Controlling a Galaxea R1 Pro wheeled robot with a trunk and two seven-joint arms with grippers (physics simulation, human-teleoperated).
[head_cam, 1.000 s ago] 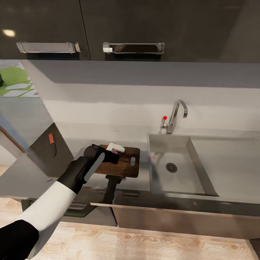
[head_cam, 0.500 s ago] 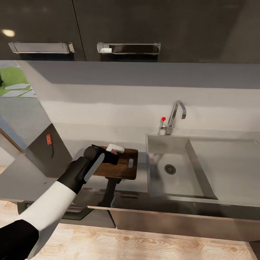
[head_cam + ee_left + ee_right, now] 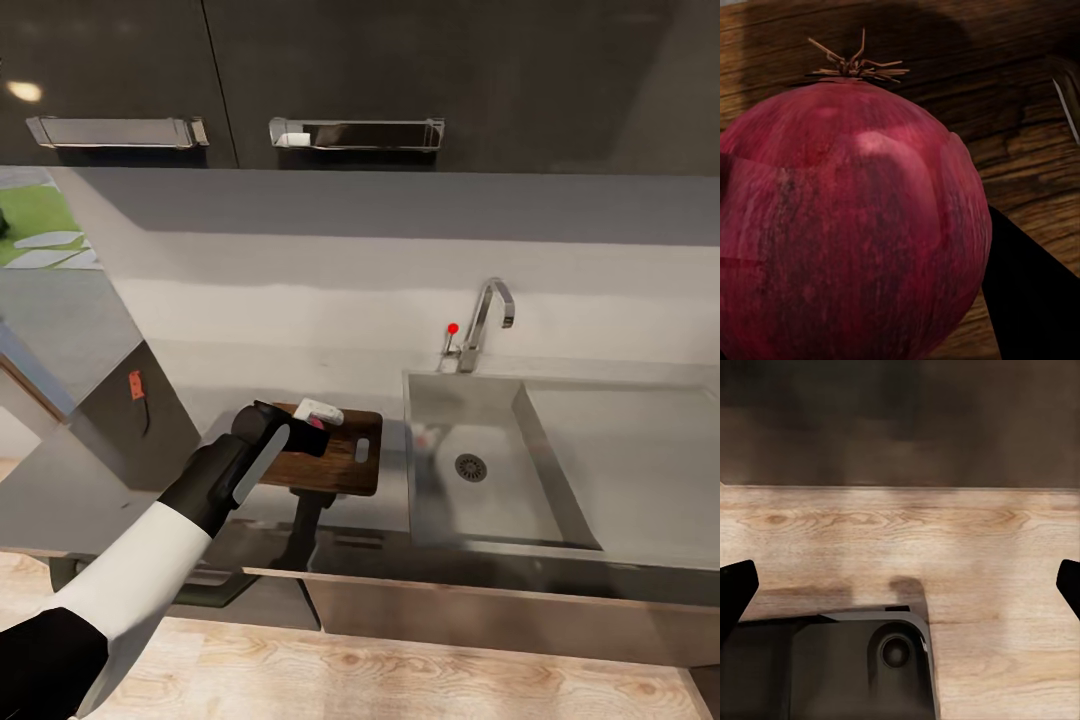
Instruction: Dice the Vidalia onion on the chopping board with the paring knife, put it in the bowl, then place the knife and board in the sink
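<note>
Red-skinned Vidalia onion [image 3: 851, 225] held in left gripper [image 3: 318, 425], jaws closed on it, just above brown chopping board [image 3: 345, 468] beside sink [image 3: 500, 465]. Paring knife [image 3: 137, 386] well apart, far along countertop [image 3: 80, 490]. Right gripper [image 3: 900, 585] spread wide, holding nothing, aimed at wooden floor [image 3: 982, 532]. Risk: round bulb rolling off board toward sink if released tilted.

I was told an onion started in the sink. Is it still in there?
Out. The sink basin shows just its drain, and the Vidalia onion sits over the wooden chopping board, at the left gripper.
</note>
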